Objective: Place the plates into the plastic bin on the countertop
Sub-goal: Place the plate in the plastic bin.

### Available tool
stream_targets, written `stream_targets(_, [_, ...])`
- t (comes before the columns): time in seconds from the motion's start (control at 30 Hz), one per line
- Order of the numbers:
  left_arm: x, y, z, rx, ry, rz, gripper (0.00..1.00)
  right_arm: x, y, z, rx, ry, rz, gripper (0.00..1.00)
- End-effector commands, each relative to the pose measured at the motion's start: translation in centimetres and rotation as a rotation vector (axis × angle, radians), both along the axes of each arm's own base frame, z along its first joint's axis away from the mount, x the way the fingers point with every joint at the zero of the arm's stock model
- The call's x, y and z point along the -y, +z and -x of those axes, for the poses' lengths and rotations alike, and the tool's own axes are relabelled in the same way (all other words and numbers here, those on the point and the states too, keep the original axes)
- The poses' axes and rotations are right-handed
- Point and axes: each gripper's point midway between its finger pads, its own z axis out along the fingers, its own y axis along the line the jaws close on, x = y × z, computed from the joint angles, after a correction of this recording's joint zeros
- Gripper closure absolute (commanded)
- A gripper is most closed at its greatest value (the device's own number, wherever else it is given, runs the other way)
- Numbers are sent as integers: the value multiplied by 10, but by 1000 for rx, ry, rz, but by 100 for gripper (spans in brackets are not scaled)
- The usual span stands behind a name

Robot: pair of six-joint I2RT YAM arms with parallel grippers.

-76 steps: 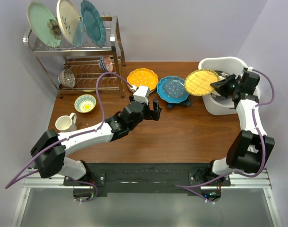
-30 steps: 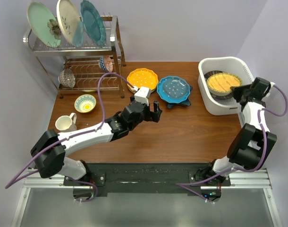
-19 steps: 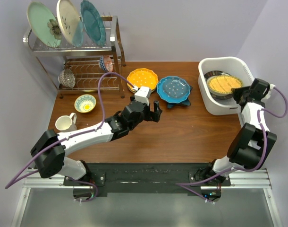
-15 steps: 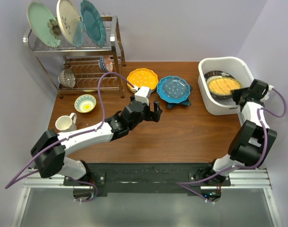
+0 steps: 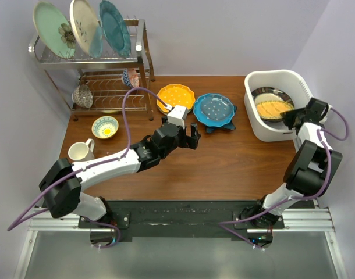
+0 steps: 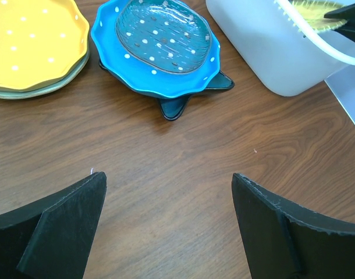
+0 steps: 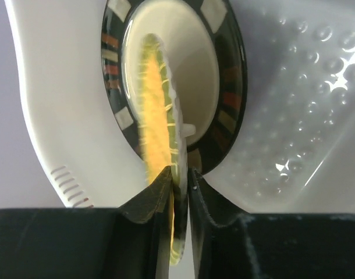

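Note:
My right gripper (image 5: 295,119) is shut on the rim of the yellow gridded plate (image 5: 272,108) and holds it tilted inside the white plastic bin (image 5: 276,80), above the dark patterned plate (image 5: 265,94). In the right wrist view the yellow gridded plate (image 7: 160,133) stands edge-on between my fingers, the dark patterned plate (image 7: 227,110) behind it. My left gripper (image 5: 191,137) is open and empty over the table, just short of the blue star-shaped plate (image 5: 213,110) and the yellow scalloped plate (image 5: 175,97). Both show in the left wrist view, the star plate (image 6: 160,49) and the scalloped plate (image 6: 32,43).
A chrome wire rack (image 5: 90,75) at the back left holds three large upright plates (image 5: 78,26) and a small patterned bowl (image 5: 130,78). A yellow-and-blue bowl (image 5: 105,127) and a cream mug (image 5: 80,151) stand at the left. The bin's wall (image 6: 265,52) is to the right of the star plate.
My right gripper has carried the yellow gridded plate from beside the bin into it, over the dark patterned plate, and tilted it. The left arm has barely moved.

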Motion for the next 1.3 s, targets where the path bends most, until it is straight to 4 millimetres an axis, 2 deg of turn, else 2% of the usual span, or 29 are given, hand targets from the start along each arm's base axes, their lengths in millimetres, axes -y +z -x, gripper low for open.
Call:
stream_targets(0.0, [7, 21, -4, 38, -10, 24, 7, -4, 29, -23, 108, 78, 15, 72])
stream_targets(0.33, [7, 20, -3, 36, -10, 28, 7, -12, 11, -16, 58, 122, -7, 52])
stream_targets(0.4, [6, 20, -2, 35, -10, 29, 7, -13, 14, -12, 60, 119, 1, 46])
stream_targets(0.43, [6, 20, -2, 36, -10, 30, 7, -13, 10, -9, 46, 112, 0, 44])
stream_targets(0.6, [6, 22, -1, 37, -17, 35, 7, -12, 16, -2, 49, 99, 22, 40])
stream_targets(0.7, [5, 23, 0, 37, -14, 35, 7, -10, 28, 3, 59, 85, 55, 39])
stream_targets(0.87, [3, 23, 1, 40, -11, 36, 7, -3, 68, 11, 108, 57, 161, 34])
stream_targets(1.0, [6, 22, 2, 38, -26, 42, 7, -1, 89, 17, 133, 52, 217, 31])
stream_targets(1.17, [7, 21, 2, 35, -30, 43, 7, -17, 111, 16, 218, 102, 211, 28])
stream_targets(1.27, [6, 22, 3, 35, -28, 41, 6, -40, 128, 11, 236, 182, 259, 27])
